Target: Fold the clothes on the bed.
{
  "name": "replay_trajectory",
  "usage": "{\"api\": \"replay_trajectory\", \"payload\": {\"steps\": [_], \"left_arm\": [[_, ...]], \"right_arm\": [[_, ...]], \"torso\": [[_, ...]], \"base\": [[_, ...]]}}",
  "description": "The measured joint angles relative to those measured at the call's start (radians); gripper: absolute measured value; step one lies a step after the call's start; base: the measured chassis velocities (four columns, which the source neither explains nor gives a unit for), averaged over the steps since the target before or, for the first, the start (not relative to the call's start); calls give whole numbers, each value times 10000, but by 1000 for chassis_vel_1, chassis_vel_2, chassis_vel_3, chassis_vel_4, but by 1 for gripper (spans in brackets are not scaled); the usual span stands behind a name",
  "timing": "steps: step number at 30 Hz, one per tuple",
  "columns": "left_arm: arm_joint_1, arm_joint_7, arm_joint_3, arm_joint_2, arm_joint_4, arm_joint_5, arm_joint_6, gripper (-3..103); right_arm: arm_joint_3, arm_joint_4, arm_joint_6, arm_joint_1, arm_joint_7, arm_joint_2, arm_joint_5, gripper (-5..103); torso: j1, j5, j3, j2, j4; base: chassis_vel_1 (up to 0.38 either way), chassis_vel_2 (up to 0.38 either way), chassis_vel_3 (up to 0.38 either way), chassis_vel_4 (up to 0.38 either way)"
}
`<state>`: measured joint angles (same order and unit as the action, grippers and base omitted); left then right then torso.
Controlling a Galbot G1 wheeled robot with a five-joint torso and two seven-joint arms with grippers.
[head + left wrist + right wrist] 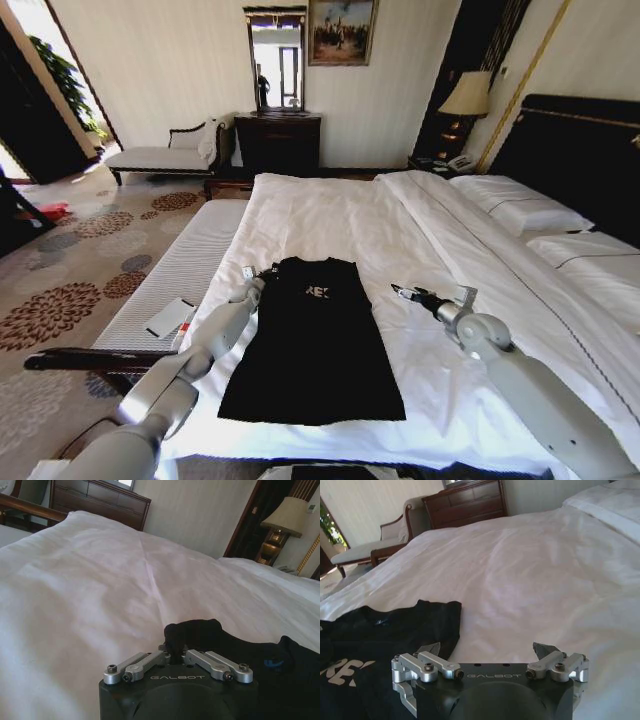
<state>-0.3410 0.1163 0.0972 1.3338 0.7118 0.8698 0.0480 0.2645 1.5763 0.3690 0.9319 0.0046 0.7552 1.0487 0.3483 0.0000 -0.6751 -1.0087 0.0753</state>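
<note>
while flat on the bed (340, 215), black top (315, 340): left claw (176, 656) pinching shoulder, right claw (487, 652) spread.

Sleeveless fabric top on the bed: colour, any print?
Black sleeveless fabric top with small white chest lettering; clearest in the right wrist view.

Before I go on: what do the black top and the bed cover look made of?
The black top looks like soft matte knit, probably cotton or a blend: it lies limp and bunches where the left gripper pinches it. The bed cover looks like smooth white woven cotton, creased, faintly shiny.
</note>
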Motion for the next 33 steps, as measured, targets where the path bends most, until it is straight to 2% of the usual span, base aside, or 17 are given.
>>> {"api": "replay_trajectory", "payload": {"steps": [1,3,5,8,9,13,18,33], "left_arm": [[0,0,0,0,0,0,0,1],[-58,-12,5,-38,104,-2,-15,1],[-77,-23,5,-60,134,-3,-15,1],[-145,-83,5,-114,268,3,-16,1],[-145,-83,5,-114,268,3,-16,1],[-265,-150,-21,-129,473,39,-9,1],[-374,-210,-10,-175,758,124,44,1],[-640,-241,210,-558,1294,293,68,1]], "right_arm": [[0,0,0,0,0,0,0,100],[-1062,-628,-181,-964,-192,93,-148,100],[-1389,-844,-251,-1314,-266,131,-196,100],[-2737,-1725,-608,-2857,-600,428,-390,100],[-2737,-1725,-608,-2857,-600,428,-390,100],[-3927,-2630,-762,-4106,-715,965,-364,100],[-4654,-3464,-856,-4754,-842,1340,-409,100],[-5810,-6248,-1549,-6405,-1147,2534,-465,100]], "torso": [[0,0,0,0,0],[0,2,0,0,2],[0,4,0,0,3],[1,-3,-1,0,-5],[1,-3,-1,0,-5],[2,-2,-1,0,-6],[2,-1,0,1,3],[1,-1,0,0,-2]], "base": [[0,0,0,0],[0,0,0,0],[0,0,0,0],[0,0,0,0],[0,0,0,0],[0,0,0,0],[0,0,0,0],[0,0,0,0]]}}
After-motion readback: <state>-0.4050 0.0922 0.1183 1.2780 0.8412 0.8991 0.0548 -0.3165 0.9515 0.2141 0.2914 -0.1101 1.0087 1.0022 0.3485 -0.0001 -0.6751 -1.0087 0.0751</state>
